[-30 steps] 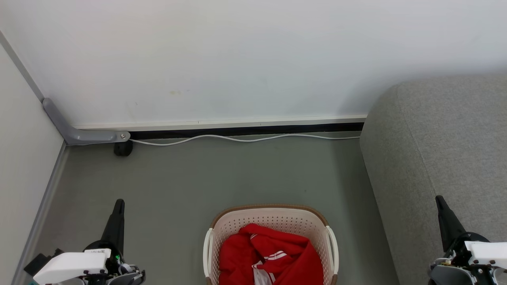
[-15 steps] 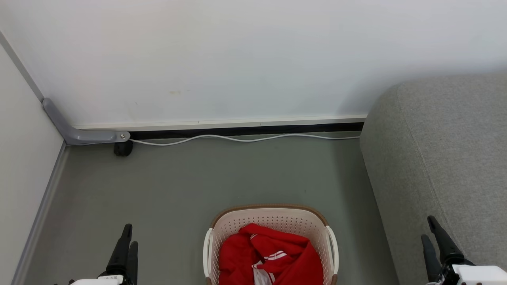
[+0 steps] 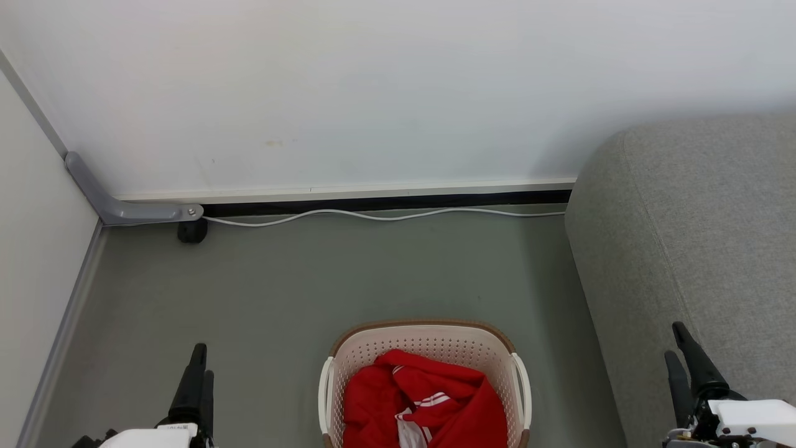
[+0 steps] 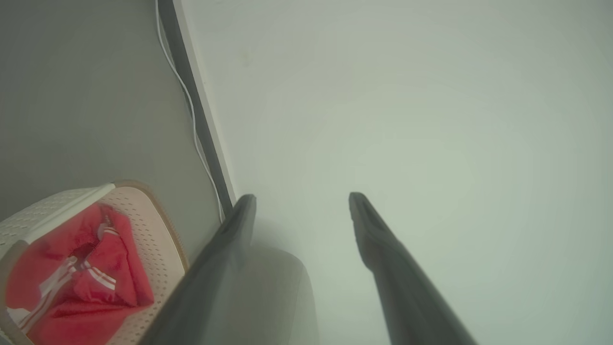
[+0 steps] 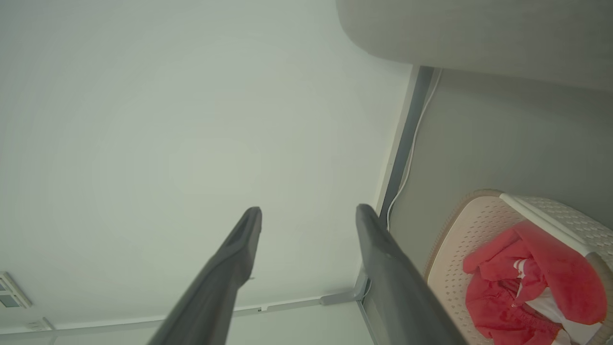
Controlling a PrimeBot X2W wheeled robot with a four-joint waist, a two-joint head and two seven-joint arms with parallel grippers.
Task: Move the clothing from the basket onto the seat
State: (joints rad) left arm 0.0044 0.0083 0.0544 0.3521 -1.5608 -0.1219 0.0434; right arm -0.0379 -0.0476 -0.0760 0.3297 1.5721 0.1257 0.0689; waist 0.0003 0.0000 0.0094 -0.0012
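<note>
A cream basket (image 3: 423, 339) with a brown rim stands on the grey floor at the bottom middle of the head view. Red clothing (image 3: 423, 404) with white stripes lies bunched inside it; the basket (image 4: 158, 239) and clothing (image 4: 76, 268) also show in the left wrist view, as do the basket (image 5: 459, 239) and clothing (image 5: 531, 278) in the right wrist view. The grey seat (image 3: 696, 236) fills the right side. My left gripper (image 3: 202, 359) is low at the left of the basket, open and empty. My right gripper (image 3: 675, 342) is open and empty in front of the seat.
A white wall runs across the back with a dark baseboard and a white cable (image 3: 385, 216) along the floor. A grey bracket (image 3: 124, 208) and a dark caster (image 3: 191, 231) sit in the left corner. Bare floor lies between the basket and the wall.
Both grippers went from shut to open and dropped lower in the head view. The basket and clothing have not moved.
</note>
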